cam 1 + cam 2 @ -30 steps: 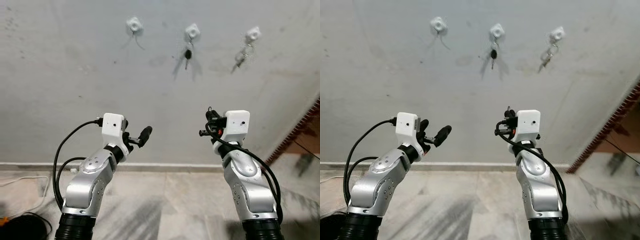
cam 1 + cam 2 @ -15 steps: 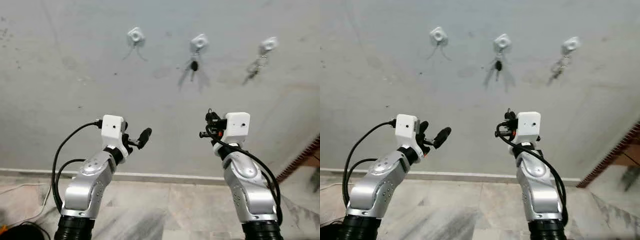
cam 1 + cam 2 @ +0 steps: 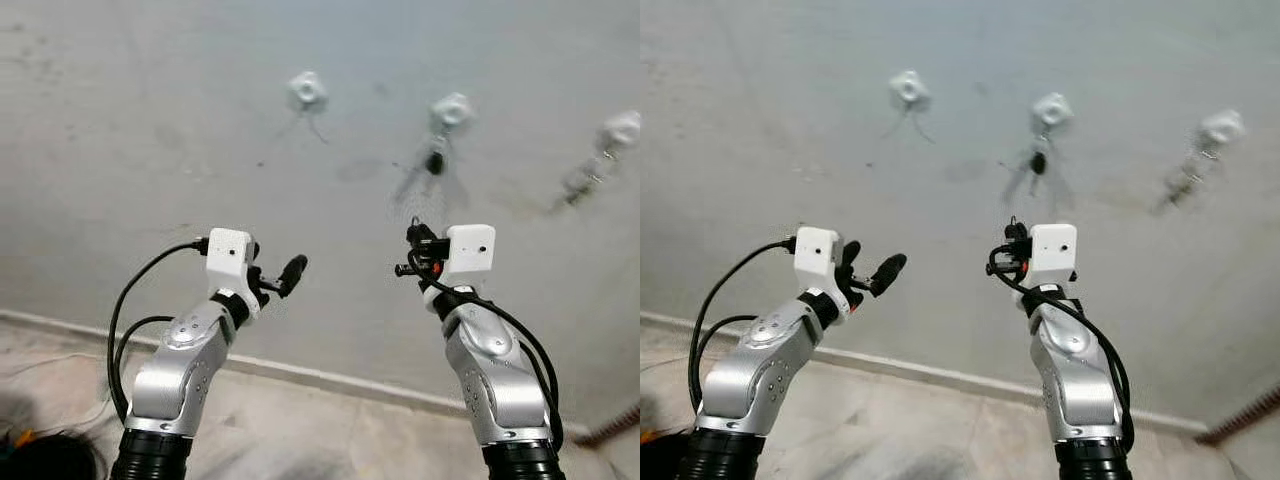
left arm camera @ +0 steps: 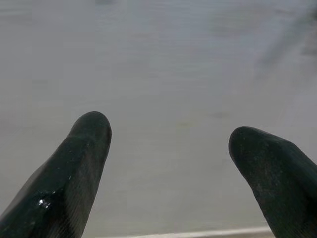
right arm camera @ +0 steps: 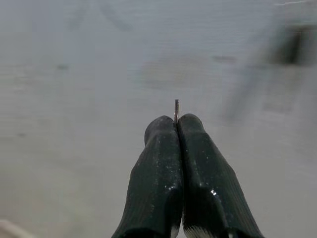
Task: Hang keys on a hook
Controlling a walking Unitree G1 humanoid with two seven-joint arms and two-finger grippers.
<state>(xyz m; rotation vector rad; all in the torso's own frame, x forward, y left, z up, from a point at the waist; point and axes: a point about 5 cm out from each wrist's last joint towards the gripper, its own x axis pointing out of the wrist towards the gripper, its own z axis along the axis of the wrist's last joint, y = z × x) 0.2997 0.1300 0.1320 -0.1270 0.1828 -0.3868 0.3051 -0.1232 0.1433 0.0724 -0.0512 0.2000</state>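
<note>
- Keys: a thin metal tip (image 5: 176, 106) pokes out from between my right gripper (image 5: 177, 120) fingers, which are pressed tight together on it, raised in front of the wall (image 3: 150, 120).
- My left gripper (image 4: 168, 136) is also raised, fingers spread wide with nothing between them.
- Farther off, three white hooks sit on the wall: the left hook (image 3: 307, 90) bare, the middle hook (image 3: 451, 110) with a dark key (image 3: 435, 160), the right hook (image 3: 622, 130) with another bunch (image 3: 583, 180).
</note>
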